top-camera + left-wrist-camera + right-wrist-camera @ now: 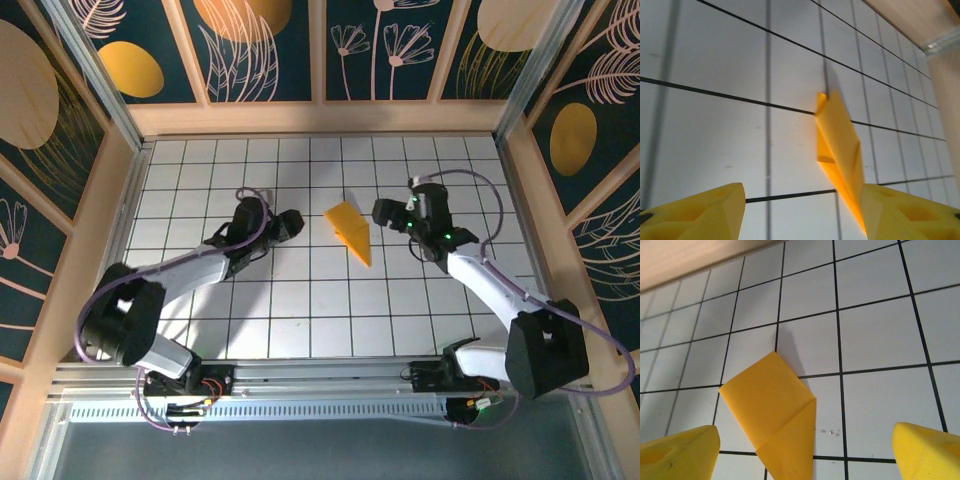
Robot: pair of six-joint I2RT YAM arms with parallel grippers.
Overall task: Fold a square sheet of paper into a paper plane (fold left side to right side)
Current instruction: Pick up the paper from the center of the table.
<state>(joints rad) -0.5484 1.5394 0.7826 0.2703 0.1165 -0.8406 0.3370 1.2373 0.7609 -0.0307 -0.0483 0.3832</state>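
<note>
Between left end effector point(293, 222) and right end effector point(382, 212), both open, empty; paper plane point(350, 232) lengthwise far-near, tip nearward

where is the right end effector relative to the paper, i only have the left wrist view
observer: the right end effector is just right of the folded paper, open and not touching it.
operator: is my left one touching it
observer: no, from above the left end effector is open, with bare grid table between it and the paper.
operator: what does the other face look like
observer: the right wrist view shows a broad flap ending at a diagonal crease, then narrowing.
</note>
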